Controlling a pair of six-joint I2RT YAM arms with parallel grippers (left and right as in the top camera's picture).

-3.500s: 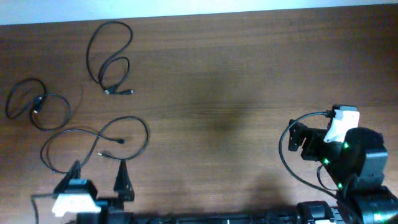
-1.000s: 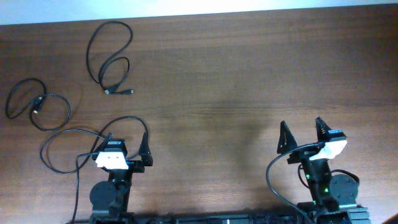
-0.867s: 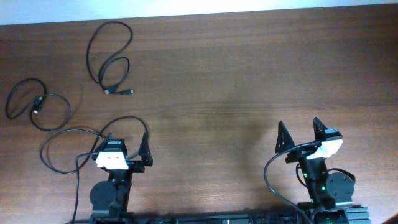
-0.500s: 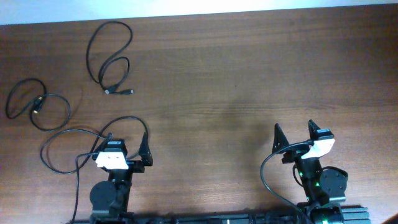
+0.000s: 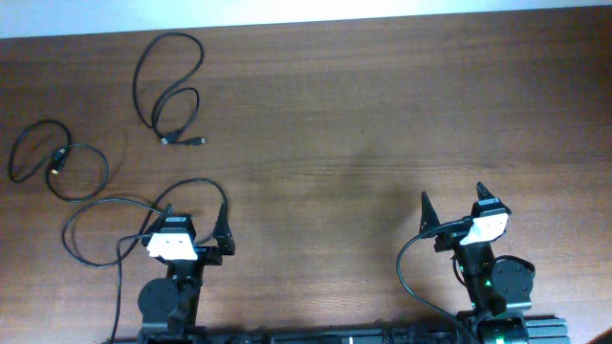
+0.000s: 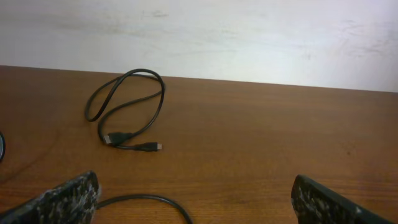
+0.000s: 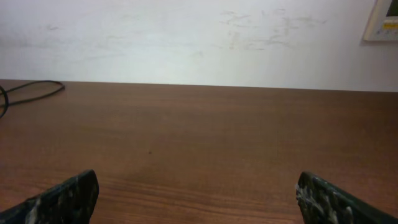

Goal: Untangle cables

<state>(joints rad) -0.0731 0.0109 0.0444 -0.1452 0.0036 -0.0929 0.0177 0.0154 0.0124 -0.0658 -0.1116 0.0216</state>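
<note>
Spread wide and holding nothing: left tool (image 5: 195,210) and right tool (image 5: 453,194), both at the near edge of the tabletop (image 5: 363,115). Toward the far-left corner, one looped cable (image 5: 175,94). By the left edge, a second cable (image 5: 57,161). Just beside the left tool, a third cable (image 5: 115,200), partly hidden beneath it, plug ends not visible.

The table (image 5: 382,115) is viewed straight down from high above, with the arms (image 5: 177,287) at 6 o'clock. Each wrist view is taken low and close over the wood, faced toward 12 o'clock and the wall (image 6: 249,37), with its own fingers (image 6: 62,200) framed at the lower corners. The looped cable (image 5: 168,94) at 11 o'clock overhead is shared with the left wrist view.
</note>
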